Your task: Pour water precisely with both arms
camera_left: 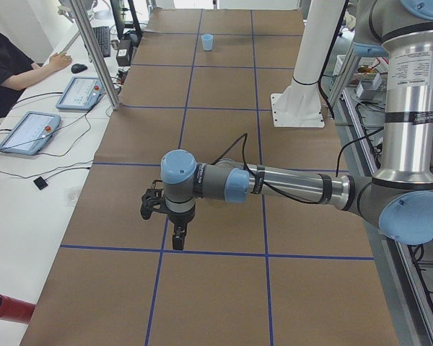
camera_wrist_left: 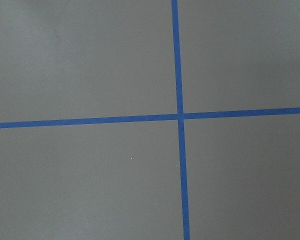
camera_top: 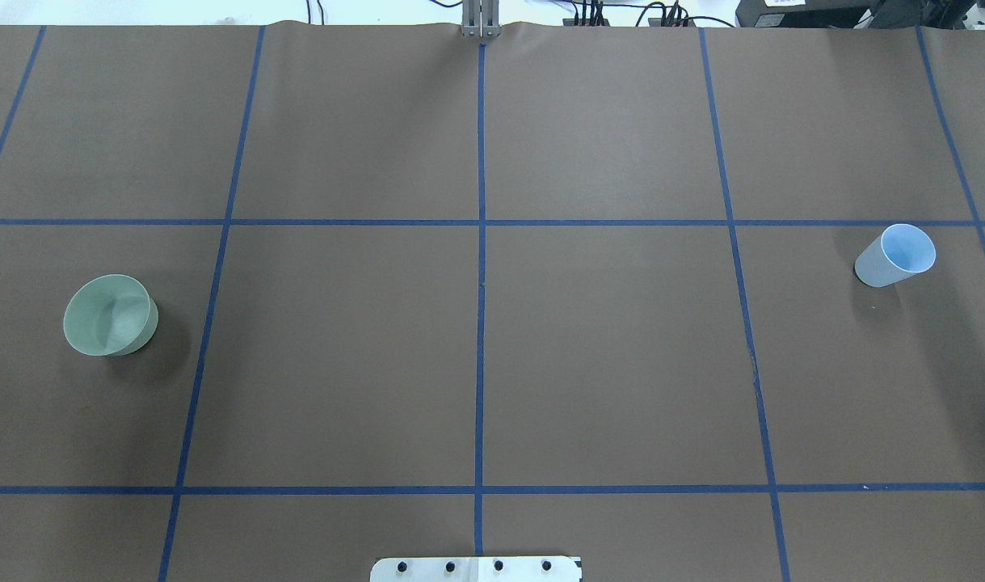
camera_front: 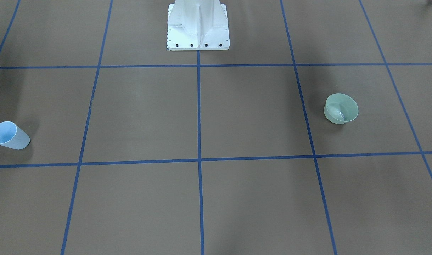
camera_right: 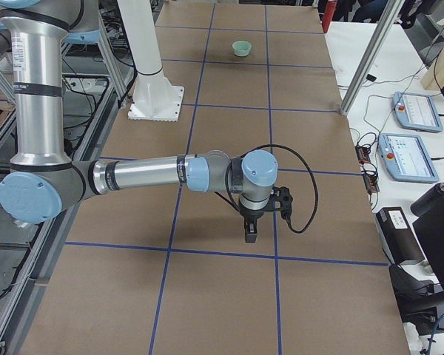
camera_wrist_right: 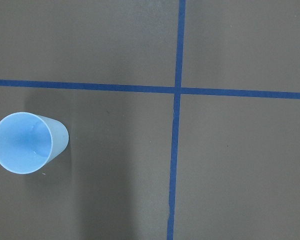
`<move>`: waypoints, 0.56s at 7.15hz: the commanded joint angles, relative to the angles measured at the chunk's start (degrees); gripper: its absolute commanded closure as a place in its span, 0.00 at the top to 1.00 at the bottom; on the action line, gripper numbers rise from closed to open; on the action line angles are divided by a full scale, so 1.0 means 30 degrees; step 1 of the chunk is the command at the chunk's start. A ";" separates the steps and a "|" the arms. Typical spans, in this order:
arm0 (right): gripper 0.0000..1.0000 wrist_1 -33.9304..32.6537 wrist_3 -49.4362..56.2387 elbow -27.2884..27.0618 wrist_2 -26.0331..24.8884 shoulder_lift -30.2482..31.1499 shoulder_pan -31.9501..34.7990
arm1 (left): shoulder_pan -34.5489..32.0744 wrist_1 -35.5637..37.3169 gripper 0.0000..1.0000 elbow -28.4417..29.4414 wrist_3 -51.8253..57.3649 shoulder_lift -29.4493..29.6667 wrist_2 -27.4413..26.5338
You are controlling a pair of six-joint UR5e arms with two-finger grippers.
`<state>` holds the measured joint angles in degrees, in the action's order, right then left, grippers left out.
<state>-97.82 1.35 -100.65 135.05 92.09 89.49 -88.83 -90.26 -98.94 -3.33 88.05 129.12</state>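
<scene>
A pale green bowl (camera_top: 108,315) stands on the table's left half, and a rippled glint at its bottom (camera_front: 340,113) looks like a shallow pool of water. A light blue cup (camera_top: 896,255) stands upright on the right half; the right wrist view looks down into the cup (camera_wrist_right: 25,142), and I cannot tell whether it holds water. Both arms show only in the side views. The left gripper (camera_left: 177,236) and the right gripper (camera_right: 251,233) hang pointing down over the brown table; whether either is open or shut I cannot tell.
The white pedestal (camera_front: 198,28) stands at the robot's edge of the table. Blue tape lines (camera_wrist_left: 180,116) divide the brown surface into squares. A person (camera_left: 7,65) sits at a side desk with control tablets (camera_left: 29,131). A red cylinder (camera_left: 7,308) lies near the corner.
</scene>
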 commanded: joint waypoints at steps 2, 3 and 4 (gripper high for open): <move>1.00 0.0000 -0.0012 -0.0141 0.0070 -0.0052 0.0024 | 0.0635 -0.2074 1.00 0.0340 -0.0089 0.0268 0.0084; 1.00 0.0000 -0.0041 -0.0172 0.0100 -0.0081 0.0024 | 0.0723 -0.3212 1.00 0.0488 -0.0060 0.0473 0.0026; 1.00 0.0000 -0.0041 -0.0201 0.0100 -0.0313 0.0024 | 0.0753 -0.4267 1.00 0.0867 -0.0263 0.0417 0.0112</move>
<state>-97.82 1.26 -101.10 135.31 91.71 89.56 -86.81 -99.17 -97.47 -3.66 89.16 129.31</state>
